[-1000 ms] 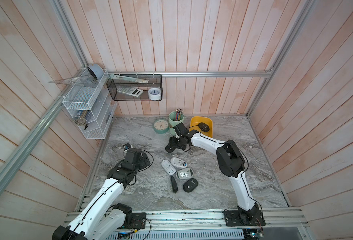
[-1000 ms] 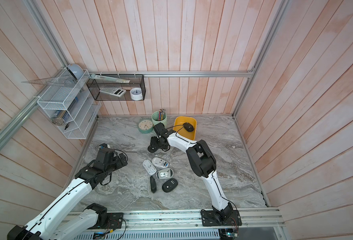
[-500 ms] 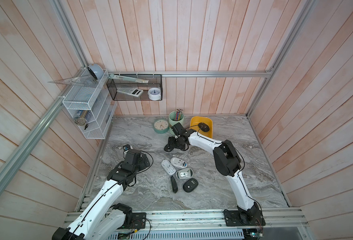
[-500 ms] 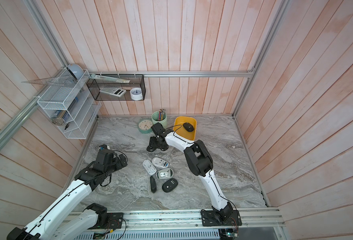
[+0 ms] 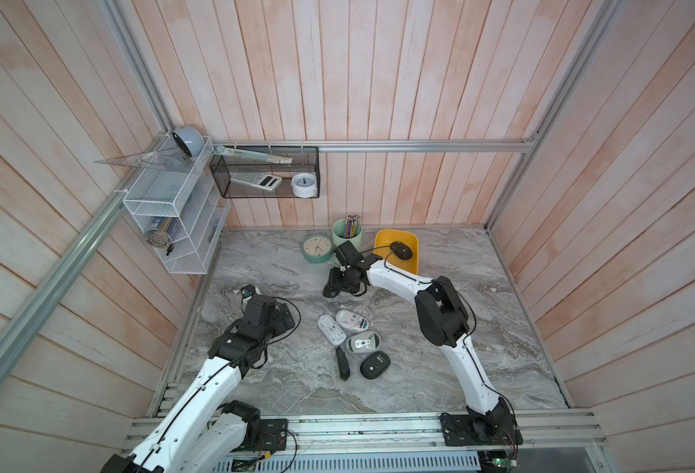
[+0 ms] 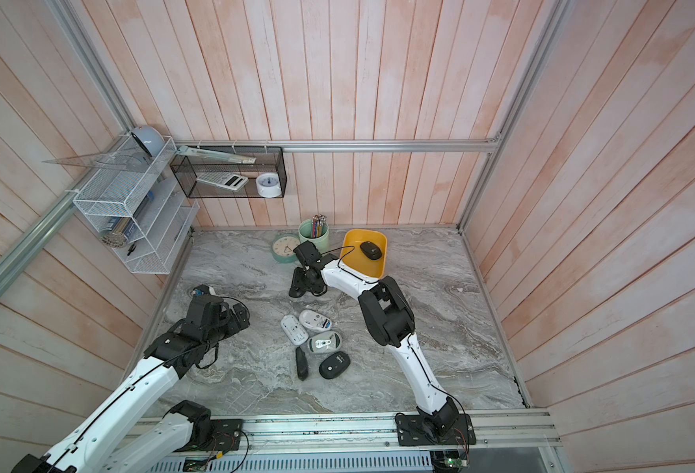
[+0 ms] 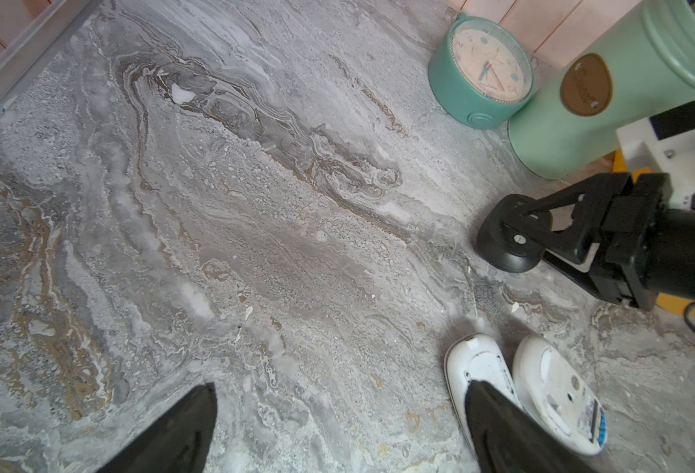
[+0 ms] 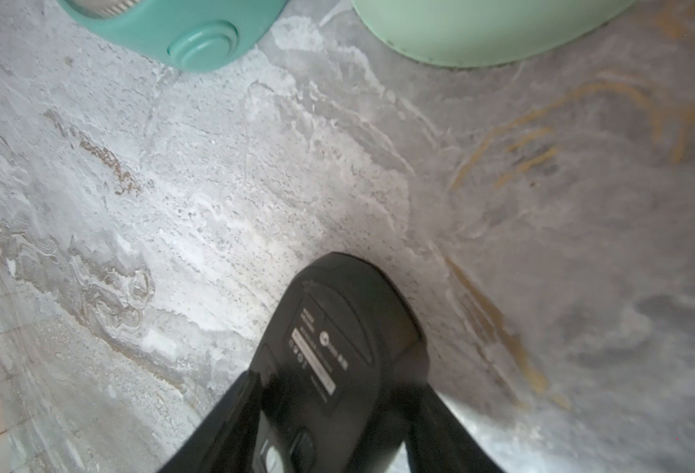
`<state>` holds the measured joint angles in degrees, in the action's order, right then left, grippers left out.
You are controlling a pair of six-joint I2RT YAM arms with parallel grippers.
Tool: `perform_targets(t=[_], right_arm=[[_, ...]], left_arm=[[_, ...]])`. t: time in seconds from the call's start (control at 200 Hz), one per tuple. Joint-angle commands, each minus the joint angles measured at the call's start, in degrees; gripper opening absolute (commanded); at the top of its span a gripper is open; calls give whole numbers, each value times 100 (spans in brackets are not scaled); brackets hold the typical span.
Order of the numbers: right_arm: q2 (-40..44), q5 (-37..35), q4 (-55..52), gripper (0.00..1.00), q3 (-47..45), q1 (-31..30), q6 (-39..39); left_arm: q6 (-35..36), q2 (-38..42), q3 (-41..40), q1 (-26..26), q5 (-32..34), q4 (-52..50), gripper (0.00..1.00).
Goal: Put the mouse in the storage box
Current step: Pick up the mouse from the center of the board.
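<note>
The yellow storage box [image 5: 382, 242] [image 6: 353, 262] stands at the back of the table with one black mouse [image 5: 402, 250] [image 6: 371, 250] inside it. My right gripper [image 5: 339, 282] [image 6: 305, 282] [image 8: 337, 383] is low on the table left of the box. It is closing on another black mouse [image 8: 337, 319] [image 7: 505, 241], which lies underside up with its label showing. My left gripper [image 5: 284, 319] [image 7: 341, 387] hangs open and empty at the left, one fingertip over a white mouse [image 7: 481, 360].
Several mice lie loose mid-table: two white [image 5: 331, 331] [image 5: 352, 319], one grey [image 5: 363, 342], one black [image 5: 374, 364] and a slim black one [image 5: 342, 362]. A teal clock [image 5: 317, 247] and a green pencil cup [image 5: 346, 233] stand just behind my right gripper.
My right gripper's jaws have narrowed onto the black mouse, and that arm has shifted slightly left. The left arm has stayed where it was.
</note>
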<state>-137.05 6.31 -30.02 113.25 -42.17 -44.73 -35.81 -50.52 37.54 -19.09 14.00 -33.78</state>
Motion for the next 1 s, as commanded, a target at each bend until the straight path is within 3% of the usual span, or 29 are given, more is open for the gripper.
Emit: perform_targets(t=[0.0, 0.155, 0.43, 0.695, 0.995], right_arm=[[-321, -192, -542, 52, 119, -32, 133], [-266, -271, -708, 38, 218, 56, 319], [182, -737, -1046, 19, 255, 42, 1035], [919, -1704, -1480, 15, 116, -2, 2269], [1792, -2914, -1882, 11, -279, 7, 4458]], left_arm=[[-112, 130, 38, 2, -2, -79, 100], [-328, 279, 364, 20, -735, -153, 100], [27, 794, 1228, 55, -392, -791, 100], [312, 1325, 1577, 56, -124, -960, 100], [1085, 2142, 2044, 55, 317, -1207, 100]])
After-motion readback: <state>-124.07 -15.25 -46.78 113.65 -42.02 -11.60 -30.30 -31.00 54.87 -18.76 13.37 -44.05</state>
